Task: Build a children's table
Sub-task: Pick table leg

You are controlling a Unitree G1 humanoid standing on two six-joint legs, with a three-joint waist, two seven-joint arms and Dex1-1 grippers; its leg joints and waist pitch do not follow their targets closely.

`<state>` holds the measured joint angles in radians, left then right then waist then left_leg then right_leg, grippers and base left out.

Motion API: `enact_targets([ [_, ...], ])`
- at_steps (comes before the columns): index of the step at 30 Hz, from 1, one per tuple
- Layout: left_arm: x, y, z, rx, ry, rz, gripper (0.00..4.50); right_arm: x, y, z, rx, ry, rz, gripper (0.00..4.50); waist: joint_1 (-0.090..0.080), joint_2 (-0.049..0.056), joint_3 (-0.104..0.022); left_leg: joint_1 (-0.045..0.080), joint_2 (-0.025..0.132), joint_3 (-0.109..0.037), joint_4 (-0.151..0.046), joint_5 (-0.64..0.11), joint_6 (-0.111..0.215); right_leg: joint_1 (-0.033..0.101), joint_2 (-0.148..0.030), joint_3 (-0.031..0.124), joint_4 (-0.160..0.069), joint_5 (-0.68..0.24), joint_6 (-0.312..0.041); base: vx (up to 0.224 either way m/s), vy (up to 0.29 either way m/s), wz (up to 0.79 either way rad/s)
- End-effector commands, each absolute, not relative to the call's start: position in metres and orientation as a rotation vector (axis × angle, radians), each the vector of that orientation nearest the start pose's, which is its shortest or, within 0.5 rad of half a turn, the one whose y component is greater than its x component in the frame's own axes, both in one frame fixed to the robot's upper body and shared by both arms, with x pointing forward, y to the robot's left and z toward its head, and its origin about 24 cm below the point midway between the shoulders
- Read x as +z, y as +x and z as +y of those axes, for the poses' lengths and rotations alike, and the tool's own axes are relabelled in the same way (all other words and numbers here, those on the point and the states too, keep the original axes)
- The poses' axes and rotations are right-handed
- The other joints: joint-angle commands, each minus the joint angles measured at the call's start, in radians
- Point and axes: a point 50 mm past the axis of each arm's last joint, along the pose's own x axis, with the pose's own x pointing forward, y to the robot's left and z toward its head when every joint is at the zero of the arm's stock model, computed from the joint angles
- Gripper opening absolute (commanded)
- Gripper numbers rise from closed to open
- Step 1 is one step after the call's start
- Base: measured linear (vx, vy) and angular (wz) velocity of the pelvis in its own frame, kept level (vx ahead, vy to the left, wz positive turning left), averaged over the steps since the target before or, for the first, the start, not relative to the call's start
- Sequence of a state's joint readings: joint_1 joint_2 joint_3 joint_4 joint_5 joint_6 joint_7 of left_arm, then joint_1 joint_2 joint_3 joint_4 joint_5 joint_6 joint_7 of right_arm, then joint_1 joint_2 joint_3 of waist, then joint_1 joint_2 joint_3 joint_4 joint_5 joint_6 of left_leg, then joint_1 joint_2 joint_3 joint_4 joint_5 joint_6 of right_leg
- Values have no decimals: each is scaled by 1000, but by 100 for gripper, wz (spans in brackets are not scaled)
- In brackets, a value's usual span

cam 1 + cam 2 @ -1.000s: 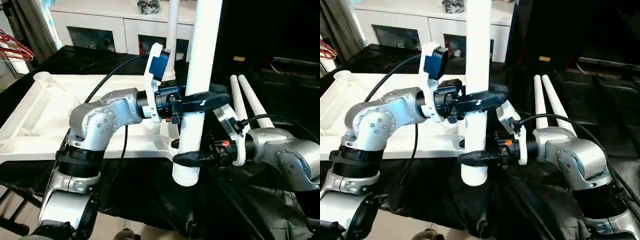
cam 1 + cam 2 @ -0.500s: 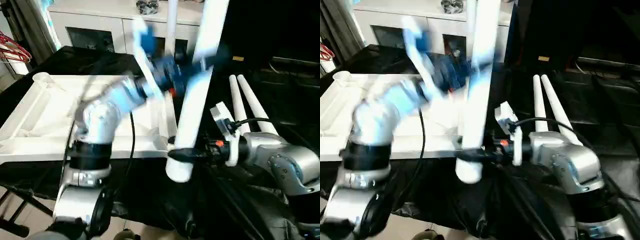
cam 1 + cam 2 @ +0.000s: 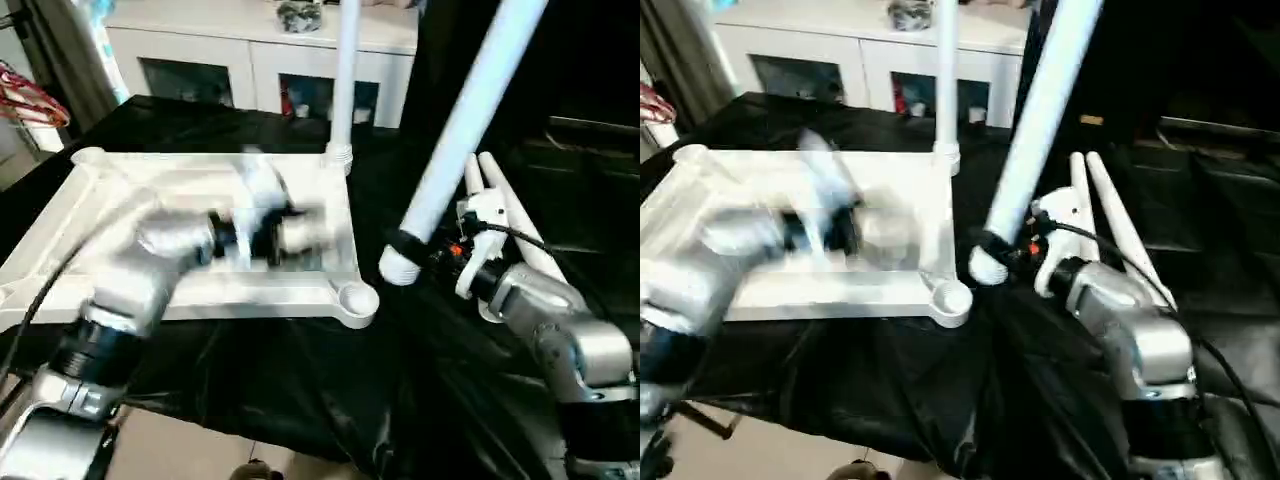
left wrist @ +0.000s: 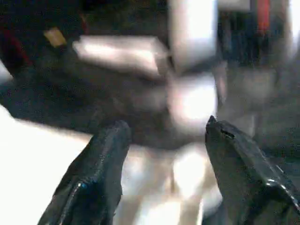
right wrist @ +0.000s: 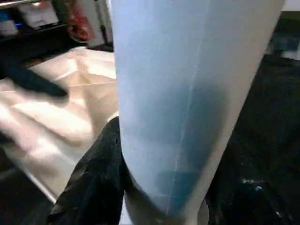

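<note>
The right tool (image 3: 412, 252) clenches a leg (image 3: 465, 130) by its thick end, leaning up and away, just right of the near corner socket (image 3: 355, 298); the released left tool (image 4: 164, 154) hovers over the top's (image 3: 90, 215) underside.

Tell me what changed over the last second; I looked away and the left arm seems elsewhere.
The left gripper let go of the long tapered white plastic leg and swung away over the upturned white square tabletop, jaws open. The leg, upright before, now tilts with its top leaning right. The right gripper stays clamped near its threaded lower end. The mounted leg and two spare legs stayed put.
</note>
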<state>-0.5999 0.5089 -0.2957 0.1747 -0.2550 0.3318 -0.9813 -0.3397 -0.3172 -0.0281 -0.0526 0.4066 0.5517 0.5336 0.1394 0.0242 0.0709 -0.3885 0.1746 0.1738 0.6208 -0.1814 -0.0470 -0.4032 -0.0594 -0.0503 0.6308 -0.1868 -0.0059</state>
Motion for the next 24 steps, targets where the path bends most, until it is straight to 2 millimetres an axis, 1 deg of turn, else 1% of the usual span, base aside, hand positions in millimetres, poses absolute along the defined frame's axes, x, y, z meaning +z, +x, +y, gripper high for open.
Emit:
enact_targets([
  [1, 112, 318, 136, -1198, 465, 259, 299, 111, 299, -159, 620, 116, 126, 188, -7, 0, -84, 23, 47, -20, -82, -175, -46, 43, -83, 50, -76, -228, -139, 0, 0, 0],
  [3, 106, 317, 141, -1217, 514, 296, 299, 110, 298, -157, 624, 111, 122, 188, -9, 4, -84, 24, 47, -20, -83, -189, -49, 42, -84, 50, -77, -235, -144, 0, 0, 0],
  [4, 105, 317, 142, -1222, 521, 302, 299, 110, 298, -156, 625, 110, 122, 188, -9, 3, -83, 23, 47, -21, -84, -190, -49, 43, -84, 49, -78, -238, -145, 0, 0, 0],
  [5, 101, 315, 145, -1239, 524, 322, 270, 109, 297, -154, 628, 106, 123, 188, -11, 4, -82, 25, 48, -21, -85, -195, -51, 42, -84, 49, -79, -243, -150, 0, 0, 0],
  [9, 95, 314, 149, -1280, 477, 353, 259, 105, 295, -148, 638, 101, 125, 188, -18, 3, -81, 26, 48, -20, -84, -214, -50, 40, -87, 49, -78, -250, -171, 0, 0, 0],
  [12, 87, 314, 153, -1325, 471, 390, 223, 105, 295, -146, 649, 97, 123, 188, -21, 2, -81, 26, 48, -20, -86, -215, -47, 41, -87, 50, -78, -254, -171, 0, 0, 0],
  [13, 86, 314, 154, -1331, 460, 397, 223, 105, 295, -145, 652, 94, 123, 188, -23, 2, -81, 25, 49, -21, -86, -215, -48, 41, -87, 50, -77, -250, -173, 0, 0, 0],
  [15, 85, 314, 154, -1330, 456, 400, 213, 104, 295, -145, 653, 92, 123, 188, -25, 2, -81, 25, 49, -21, -86, -217, -48, 42, -88, 50, -76, -245, -177, 0, 0, 0],
  [16, 83, 315, 155, -1328, 466, 408, 187, 104, 295, -145, 655, 90, 123, 188, -27, -1, -81, 25, 50, -21, -86, -218, -46, 42, -88, 50, -76, -246, -180, 0, 0, 0],
  [19, 75, 318, 159, -1309, 511, 426, 173, 104, 295, -145, 657, 88, 122, 188, -28, 0, -80, 24, 49, -21, -85, -211, -40, 43, -89, 50, -80, -256, -174, 0, 0, 0],
  [22, 73, 321, 160, -1294, 519, 424, 134, 104, 295, -145, 658, 87, 122, 188, -27, 1, -82, 25, 50, -21, -84, -207, -38, 42, -89, 50, -78, -241, -180, 0, 0, 0],
  [24, 71, 322, 162, -1293, 529, 437, 133, 104, 294, -144, 661, 86, 122, 188, -27, 1, -81, 25, 50, -21, -85, -206, -38, 42, -89, 50, -76, -231, -185, 0, 0, 0],
])
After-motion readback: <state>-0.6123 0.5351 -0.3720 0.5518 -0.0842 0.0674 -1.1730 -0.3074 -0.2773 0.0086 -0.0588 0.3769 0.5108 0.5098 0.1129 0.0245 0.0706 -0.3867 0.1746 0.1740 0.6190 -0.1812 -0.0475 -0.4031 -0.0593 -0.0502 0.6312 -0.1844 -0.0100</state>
